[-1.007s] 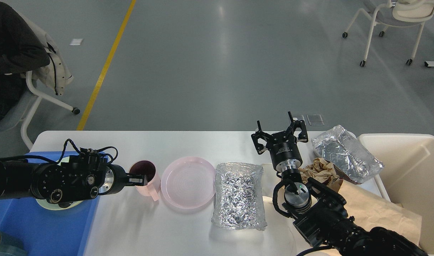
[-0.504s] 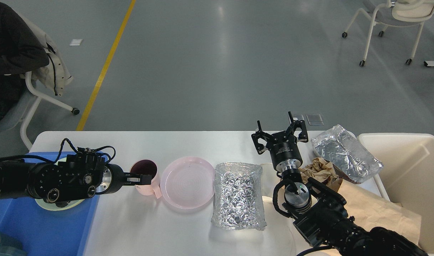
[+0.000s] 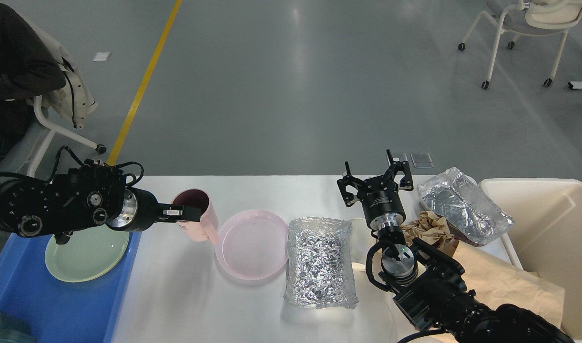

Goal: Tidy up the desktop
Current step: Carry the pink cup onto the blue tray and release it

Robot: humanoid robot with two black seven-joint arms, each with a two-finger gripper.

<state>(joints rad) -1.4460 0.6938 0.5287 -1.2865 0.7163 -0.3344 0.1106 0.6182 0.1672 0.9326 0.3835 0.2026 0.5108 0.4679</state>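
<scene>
No writing is legible anywhere. The left gripper (image 3: 188,213) clamps the rim of the pink mug (image 3: 195,214), tilted above the white tabletop (image 3: 186,295). The right gripper (image 3: 375,181) hovers with fingers spread, grasping nothing.

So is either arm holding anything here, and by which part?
The left gripper holds the pink cup by its rim, jaws pinching the near wall. The right gripper is open and holds nothing.
</scene>
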